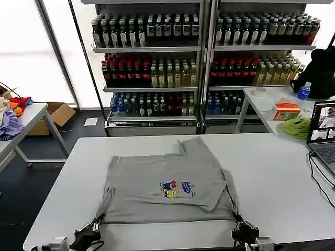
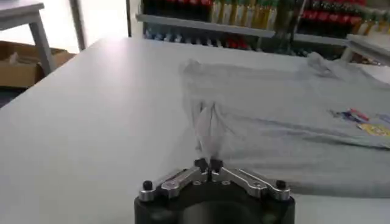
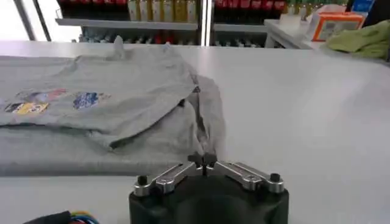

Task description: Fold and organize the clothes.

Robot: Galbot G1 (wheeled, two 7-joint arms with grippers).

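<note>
A grey shirt [image 1: 167, 183] with a small multicoloured chest print [image 1: 177, 189] lies partly folded on the white table [image 1: 261, 172], sleeves turned in. My left gripper [image 1: 96, 225] is at the shirt's near left corner, shut on a pinch of grey fabric that rises from its fingertips [image 2: 208, 163]. At the near right corner my right gripper [image 1: 238, 224] is shut on the shirt's edge too [image 3: 202, 159]. The print also shows in the wrist views [image 2: 365, 120] [image 3: 55, 100].
Shelves of bottles [image 1: 199, 57] stand behind the table. A side table at the right holds a lime-green cloth [image 1: 296, 126], an orange box [image 1: 286, 111] and a laptop [image 1: 324, 130]. A lilac cloth [image 1: 9, 124] lies on a left table, with a cardboard box [image 1: 55, 116] beyond.
</note>
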